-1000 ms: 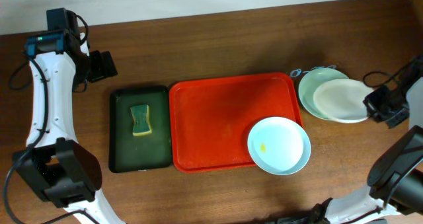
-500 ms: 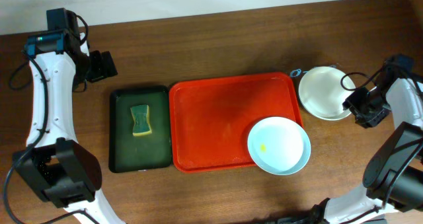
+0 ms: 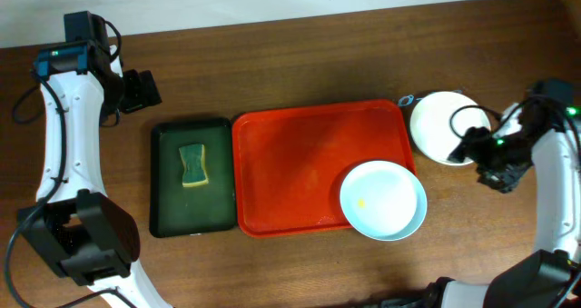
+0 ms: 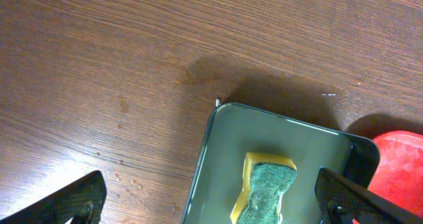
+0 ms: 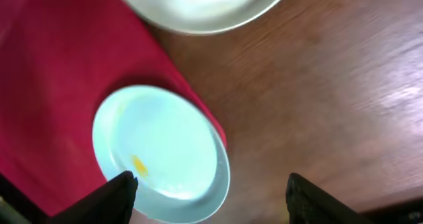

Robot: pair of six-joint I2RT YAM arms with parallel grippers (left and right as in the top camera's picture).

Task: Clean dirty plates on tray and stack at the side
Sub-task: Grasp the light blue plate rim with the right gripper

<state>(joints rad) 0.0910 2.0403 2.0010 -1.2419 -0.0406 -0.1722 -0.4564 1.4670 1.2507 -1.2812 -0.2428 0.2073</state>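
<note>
Brown wooden table (image 3: 318, 63). Directly on it: dark green tray (image 3: 172, 208) left of centre; red-orange tray (image 3: 300, 163) just beside it, edges nearly touching; white plate (image 3: 440, 126) beside the red-orange tray's far right corner; small blue object (image 3: 406, 99) at the plate's rim

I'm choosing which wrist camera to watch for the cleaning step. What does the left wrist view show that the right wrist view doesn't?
Only the left wrist view shows the dark green tray, with the yellow-and-green sponge lying in it. Only the right wrist view shows the pale blue plate with a small yellow smear, resting at a corner of the red tray, and part of a white plate on the table beside that tray. Both views show the red tray, just a corner of it in the left wrist view, and the wooden table.
</note>
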